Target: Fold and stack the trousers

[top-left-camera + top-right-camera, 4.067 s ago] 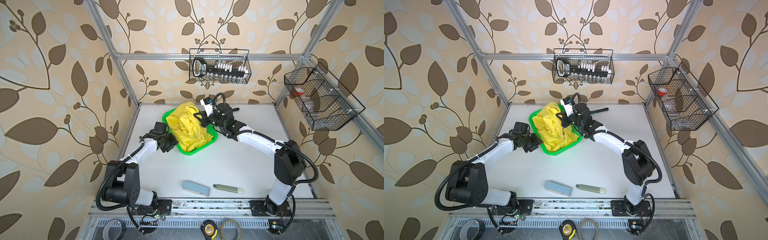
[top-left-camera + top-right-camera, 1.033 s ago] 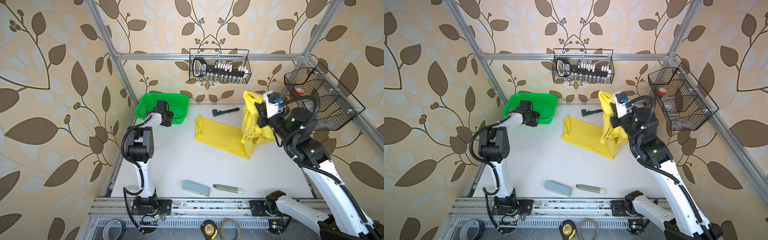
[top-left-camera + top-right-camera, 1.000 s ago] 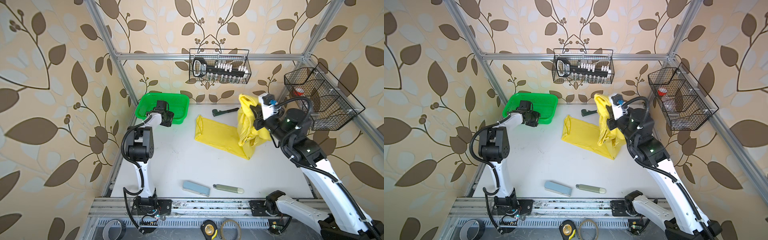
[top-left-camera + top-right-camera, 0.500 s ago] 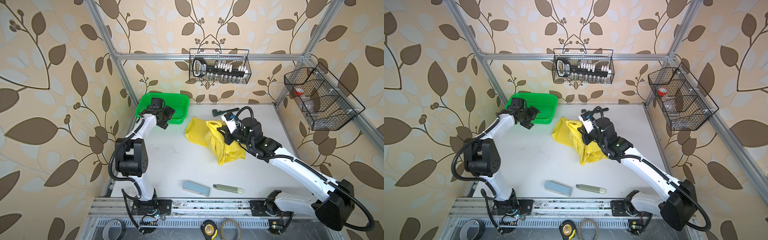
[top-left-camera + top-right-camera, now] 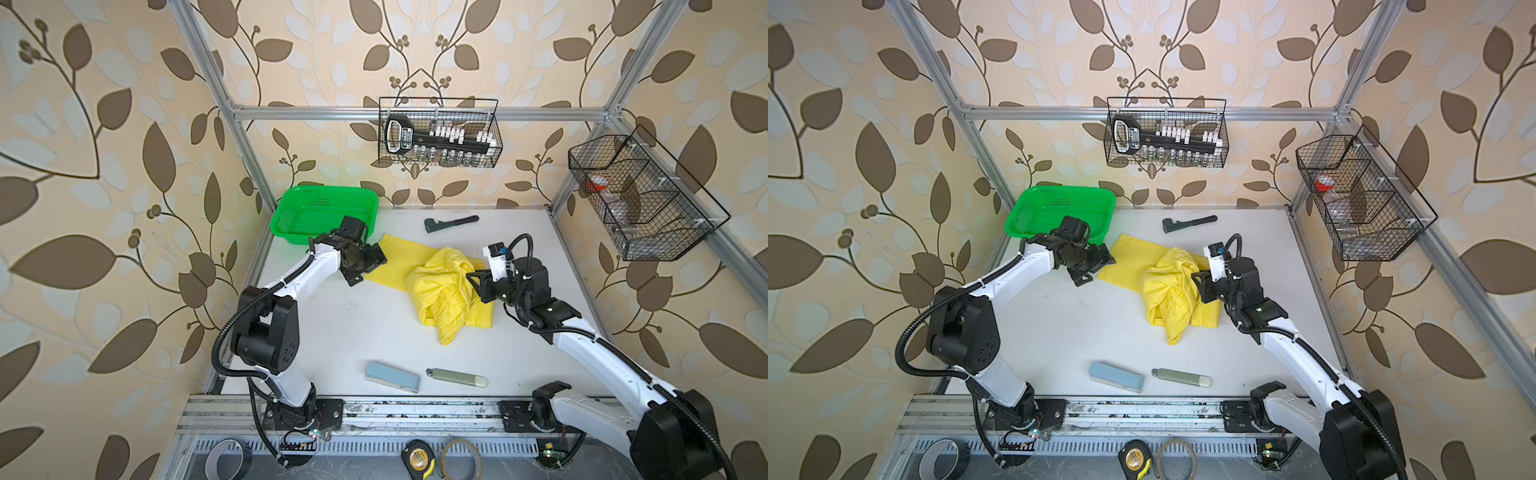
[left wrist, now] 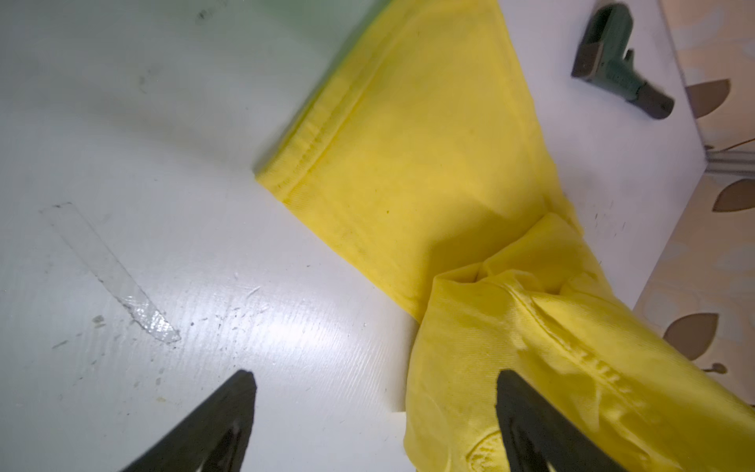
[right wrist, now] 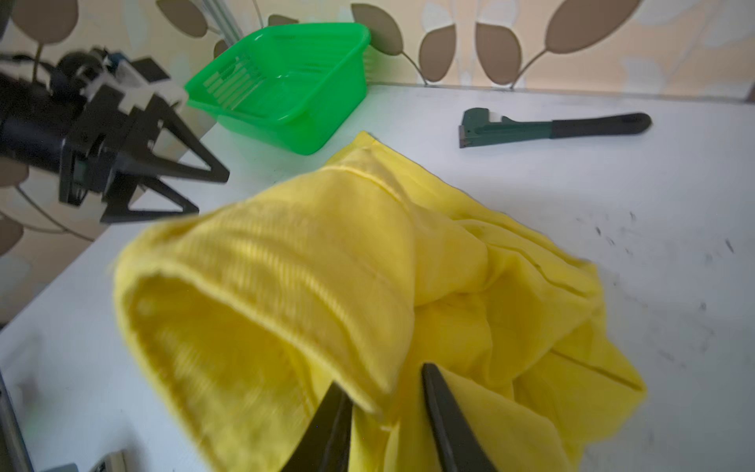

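Yellow trousers (image 5: 444, 291) lie heaped on the table (image 5: 353, 332), one leg flat toward the left arm.
Left fingers (image 6: 228, 412) are spread wide and empty, just beside that leg's hem. Right fingers (image 7: 447, 412) are partly parted at the heap's right edge, a cloth fold loose between them.
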### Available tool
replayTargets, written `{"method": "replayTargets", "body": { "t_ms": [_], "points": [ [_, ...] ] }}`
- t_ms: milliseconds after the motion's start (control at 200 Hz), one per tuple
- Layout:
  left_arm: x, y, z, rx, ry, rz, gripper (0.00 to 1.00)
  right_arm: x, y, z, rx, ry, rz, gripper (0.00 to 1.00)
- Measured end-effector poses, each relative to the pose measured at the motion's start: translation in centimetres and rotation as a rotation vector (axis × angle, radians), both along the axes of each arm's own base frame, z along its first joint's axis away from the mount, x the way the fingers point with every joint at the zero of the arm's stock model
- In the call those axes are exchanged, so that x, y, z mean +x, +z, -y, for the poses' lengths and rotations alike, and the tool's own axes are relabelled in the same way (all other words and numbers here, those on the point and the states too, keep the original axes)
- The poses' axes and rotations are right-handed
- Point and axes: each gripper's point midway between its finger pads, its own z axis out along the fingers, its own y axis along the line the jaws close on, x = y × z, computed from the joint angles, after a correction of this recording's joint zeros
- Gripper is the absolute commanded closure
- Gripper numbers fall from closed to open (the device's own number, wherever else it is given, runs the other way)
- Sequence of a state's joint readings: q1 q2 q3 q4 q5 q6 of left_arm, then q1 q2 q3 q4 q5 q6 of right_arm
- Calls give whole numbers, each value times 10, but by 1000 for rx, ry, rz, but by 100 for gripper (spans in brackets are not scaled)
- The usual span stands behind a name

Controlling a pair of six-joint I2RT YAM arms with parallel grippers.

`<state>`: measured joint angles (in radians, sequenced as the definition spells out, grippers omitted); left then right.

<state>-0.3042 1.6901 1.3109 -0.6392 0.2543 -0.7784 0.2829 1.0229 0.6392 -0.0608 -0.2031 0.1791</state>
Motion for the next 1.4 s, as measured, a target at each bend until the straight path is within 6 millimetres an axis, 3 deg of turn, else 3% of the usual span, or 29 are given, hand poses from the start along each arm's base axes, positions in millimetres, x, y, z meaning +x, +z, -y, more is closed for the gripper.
{"method": "replayTargets", "body": {
  "t_ms": [140,240,355,510,600,795,905,1035,1090,1145,1255,1400],
  "points": [
    [-1,-30,10,28,-40,-61,7,-11,-2,31,-19,-131,-45,43],
    [4,-47,15,46,-61,-95,7,-24,2,39,-6,-171,-75,38],
    [13,-60,20,61,-86,-105,6,-42,25,31,100,-143,-48,27],
    [29,-69,22,86,-98,-96,6,-63,45,4,209,-37,-26,23],
    [39,-71,25,96,-108,-86,6,-64,33,-3,219,-22,-57,17],
    [54,-78,22,150,-123,-75,6,-46,-20,-10,191,-44,-183,11],
    [55,-83,20,173,-139,-86,6,-35,-26,-29,232,3,-195,7],
    [58,-90,17,206,-156,-96,10,-38,-30,-58,244,101,-201,8],
    [59,-90,16,215,-157,-97,13,-40,-33,-65,235,124,-206,11],
    [60,-91,15,227,-165,-99,17,-41,-39,-67,209,128,-215,22],
    [60,-94,13,242,-177,-105,29,-40,-56,-63,104,114,-239,60],
    [60,-96,14,251,-201,-107,47,-39,-61,-50,30,75,-235,92]
  ]
}}
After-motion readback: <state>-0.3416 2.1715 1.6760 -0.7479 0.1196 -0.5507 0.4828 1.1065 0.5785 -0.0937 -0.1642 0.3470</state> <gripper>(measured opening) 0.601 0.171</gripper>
